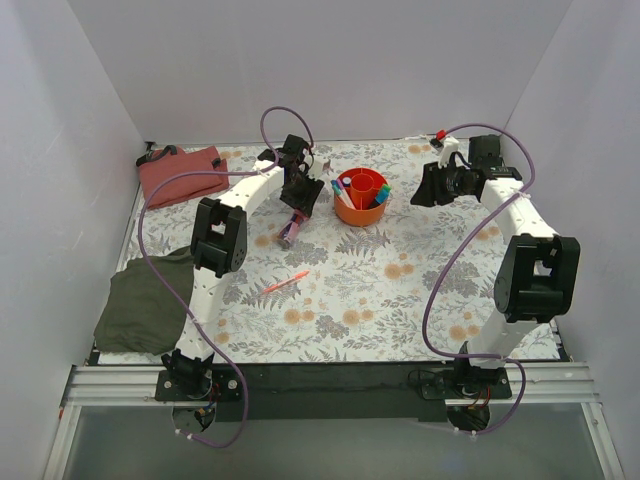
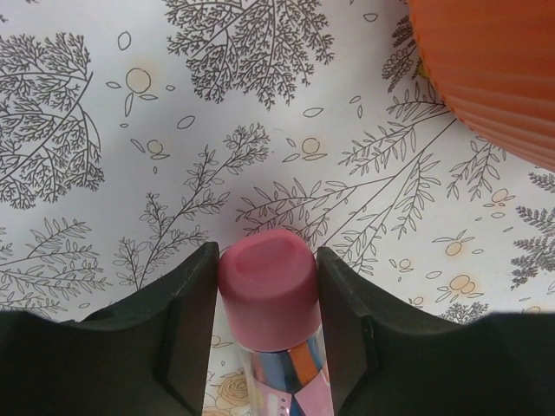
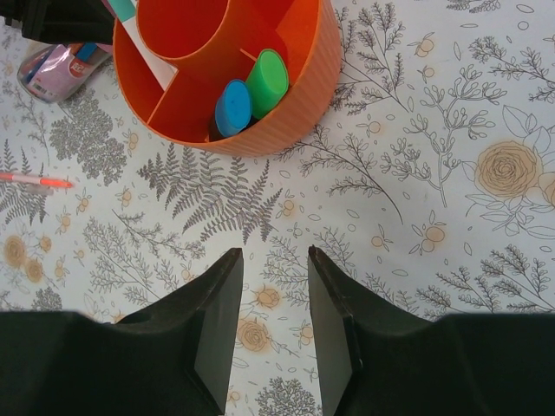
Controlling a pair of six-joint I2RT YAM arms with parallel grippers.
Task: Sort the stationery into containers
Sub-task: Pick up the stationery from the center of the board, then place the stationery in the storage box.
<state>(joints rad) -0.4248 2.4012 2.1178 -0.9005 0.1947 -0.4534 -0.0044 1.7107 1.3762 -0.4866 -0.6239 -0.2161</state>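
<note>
My left gripper (image 1: 299,203) is shut on the pink cap of the pink tube (image 2: 269,290), just left of the orange cup (image 1: 361,214). The tube (image 1: 291,232) slants down-left from the jaws, and I cannot tell if its end touches the table. The cup's ribbed wall (image 2: 494,69) is at the upper right of the left wrist view. In the right wrist view the cup (image 3: 303,95) holds a blue-capped highlighter (image 3: 232,108), a green-capped highlighter (image 3: 266,82) and a white felt-tip (image 3: 143,52). My right gripper (image 3: 276,260) is open and empty, right of the cup. A thin orange-red pen (image 1: 285,283) lies on the table.
A reddish cloth pouch (image 1: 180,172) lies at the back left. An olive-green cloth (image 1: 150,305) lies at the left edge. White walls enclose the floral table cover (image 1: 400,290). The orange-red pen also shows in the right wrist view (image 3: 35,179).
</note>
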